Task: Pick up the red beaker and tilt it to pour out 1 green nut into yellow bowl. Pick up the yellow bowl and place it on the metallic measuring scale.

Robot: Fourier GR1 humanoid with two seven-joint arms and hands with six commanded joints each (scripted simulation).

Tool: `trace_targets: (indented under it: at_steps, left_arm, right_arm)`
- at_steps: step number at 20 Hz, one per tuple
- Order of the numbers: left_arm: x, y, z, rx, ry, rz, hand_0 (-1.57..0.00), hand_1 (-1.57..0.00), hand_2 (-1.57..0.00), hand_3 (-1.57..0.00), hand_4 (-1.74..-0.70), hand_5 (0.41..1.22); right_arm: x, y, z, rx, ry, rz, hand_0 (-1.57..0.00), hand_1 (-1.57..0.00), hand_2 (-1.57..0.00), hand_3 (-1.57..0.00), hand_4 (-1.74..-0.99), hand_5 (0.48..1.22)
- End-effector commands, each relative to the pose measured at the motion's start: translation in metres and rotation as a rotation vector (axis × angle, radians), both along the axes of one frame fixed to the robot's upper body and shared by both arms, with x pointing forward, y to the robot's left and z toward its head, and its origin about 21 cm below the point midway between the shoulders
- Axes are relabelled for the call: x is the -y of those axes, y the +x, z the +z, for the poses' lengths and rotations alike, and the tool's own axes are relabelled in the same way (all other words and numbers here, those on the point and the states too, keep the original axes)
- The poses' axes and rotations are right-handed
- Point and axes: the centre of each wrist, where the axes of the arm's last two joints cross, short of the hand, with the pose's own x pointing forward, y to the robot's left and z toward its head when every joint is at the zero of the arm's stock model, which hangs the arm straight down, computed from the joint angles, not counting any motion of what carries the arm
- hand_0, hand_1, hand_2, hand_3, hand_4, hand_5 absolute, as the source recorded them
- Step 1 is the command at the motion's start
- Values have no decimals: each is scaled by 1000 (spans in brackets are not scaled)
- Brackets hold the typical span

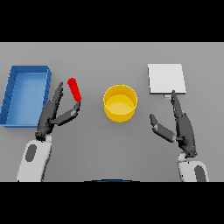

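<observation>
- Left robot hand (56, 113): thumb tip touches the lower end of the red beaker (75, 89), straight fingers lie just on its far side. Looks still open around the beaker; not pinching it yet.
- Beaker sits at 9 o'clock of the yellow bowl (120, 103), tilted, top leaning toward 11. No green nut visible.
- Risk: a grip that low on the beaker may let it pivot or slip when tilted, so the nut count could overshoot or spill short of the bowl onto the table (109, 61).
- Risk: the blue bin (25, 95) is close at 9 o'clock of the left arm; swinging the elbow outward could clip its wall.
- Right robot hand (177, 124): relaxed, fingers spread, holding nothing, fingertip right at the 6 o'clock edge of the metallic measuring scale (166, 78). It could nudge the scale.
- Open room: between beaker and bowl, and all along 6 o'clock of the bowl.
</observation>
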Motion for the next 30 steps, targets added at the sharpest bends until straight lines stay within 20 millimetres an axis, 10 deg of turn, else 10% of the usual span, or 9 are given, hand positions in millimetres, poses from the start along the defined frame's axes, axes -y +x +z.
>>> trace_targets:
  at_steps: [1, 24, 26, 30]
  left_arm:
    - [4, 7, -3, -1, 4, -9, 1, 1, 1, 1, -1240, 641]
    - [27, 84, -13, -17, -27, -25, 1, 1, 0, 1, -1348, 704]
    - [28, 86, -15, -3, -68, -3, -119, -146, -182, -124, -1410, 750]
    - [38, 92, -15, -21, -51, 30, -844, -874, -900, -838, -1541, 997]
  right_arm:
    - [2, -1, -2, -3, 5, 2, 1, 1, 1, 1, -1273, 632]
    - [4, -3, 1, 10, -6, -14, 1, 1, 1, 1, -1261, 641]
    - [5, -2, 2, -2, -4, -18, 1, 1, 1, 1, -1260, 642]
    - [9, -4, 1, 13, -10, -14, 1, 1, 1, 1, -1256, 646]
